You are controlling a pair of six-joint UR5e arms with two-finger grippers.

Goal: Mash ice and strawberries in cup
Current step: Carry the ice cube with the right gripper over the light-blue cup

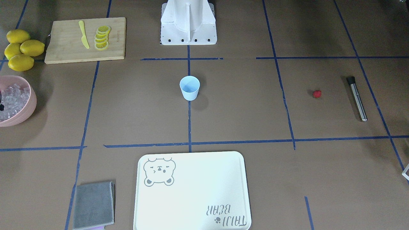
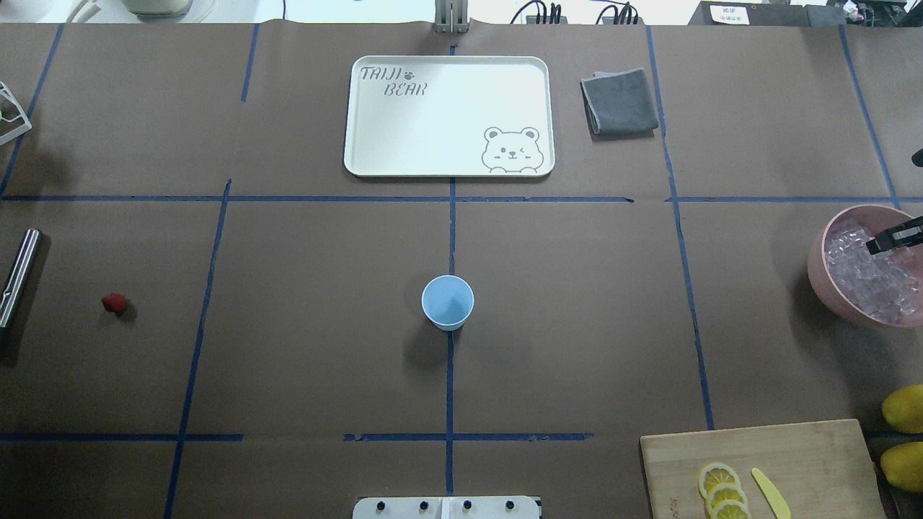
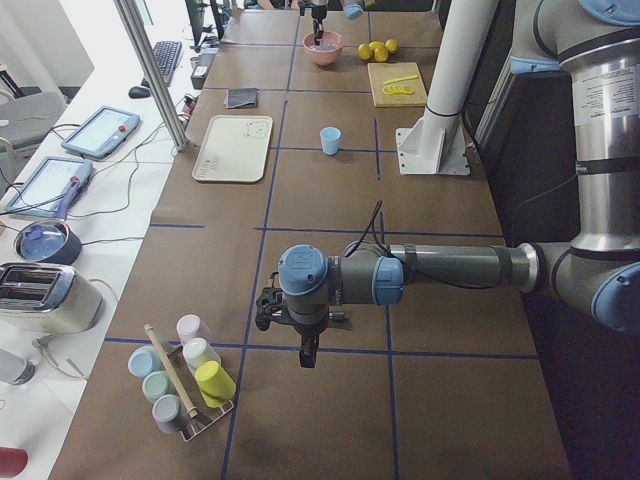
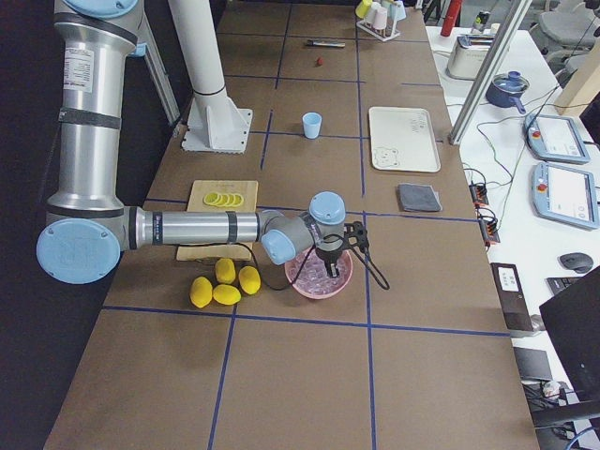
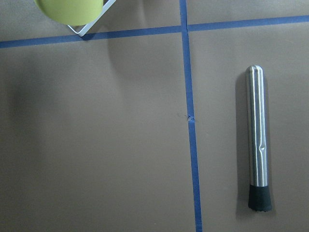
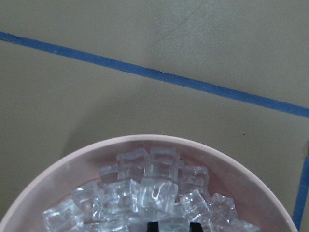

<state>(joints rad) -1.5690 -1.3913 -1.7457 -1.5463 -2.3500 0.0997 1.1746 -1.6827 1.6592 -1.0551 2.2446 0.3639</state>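
At the table's right end, hangs over the pink bowl [image 6: 72, 162], jaws narrowly parted: ice [image 6: 154, 193] directly beneath the right gripper [image 6: 174, 226]; left gripper [image 3: 306, 352] jaws, cannot tell.

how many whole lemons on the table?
4 whole lemons, one cluster on the robot's right beside the cutting board: one nearest the robot, one nearest the board, one outermost, one nearest the pink bowl. None appear hidden.

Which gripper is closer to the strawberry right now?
Left. The left gripper hangs at the strawberry's end of the table, near the metal muddler and cup rack. The right gripper is at the opposite end, fingers at the ice in the pink bowl.
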